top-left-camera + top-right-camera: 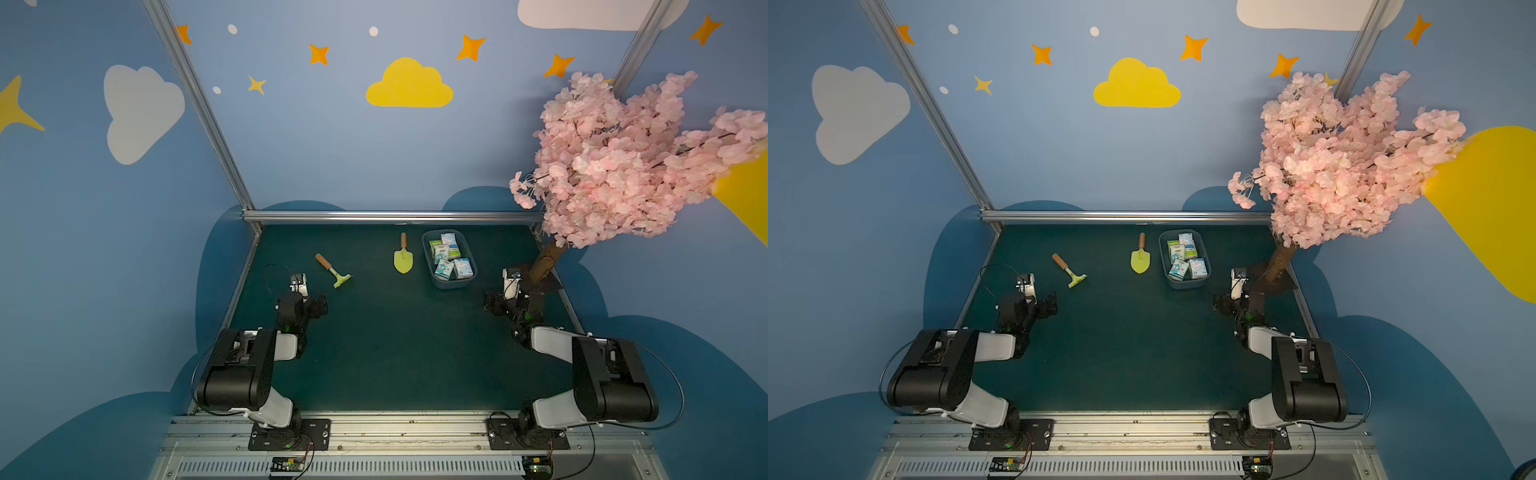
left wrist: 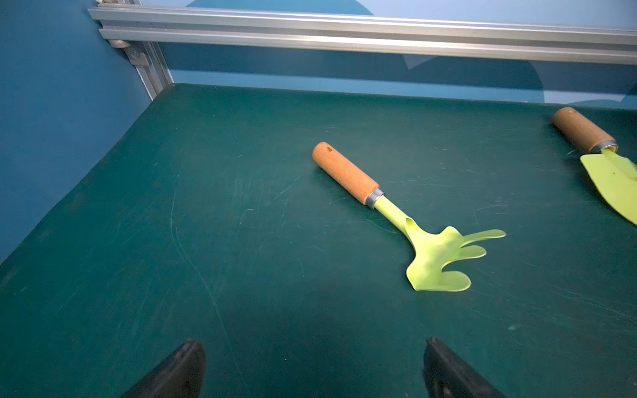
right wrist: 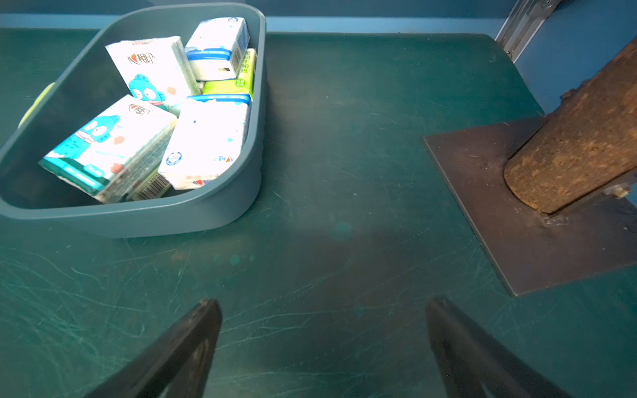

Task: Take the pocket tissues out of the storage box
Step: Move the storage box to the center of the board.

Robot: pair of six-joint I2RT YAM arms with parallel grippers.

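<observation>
Fingers spread and empty on left gripper and right gripper; all tissue packs lie in the box.

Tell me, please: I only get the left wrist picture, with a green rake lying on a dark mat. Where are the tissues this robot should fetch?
Observer: In the storage box, on the robot's right side of the mat, just beyond the trowel.
Operator: Are any out of it?
Observer: None that I can see; the pocket tissues lie piled and tilted inside its walls.
Operator: Is the other arm holding one?
Observer: No. The right tool is open and empty, over bare mat beside the box.
</observation>
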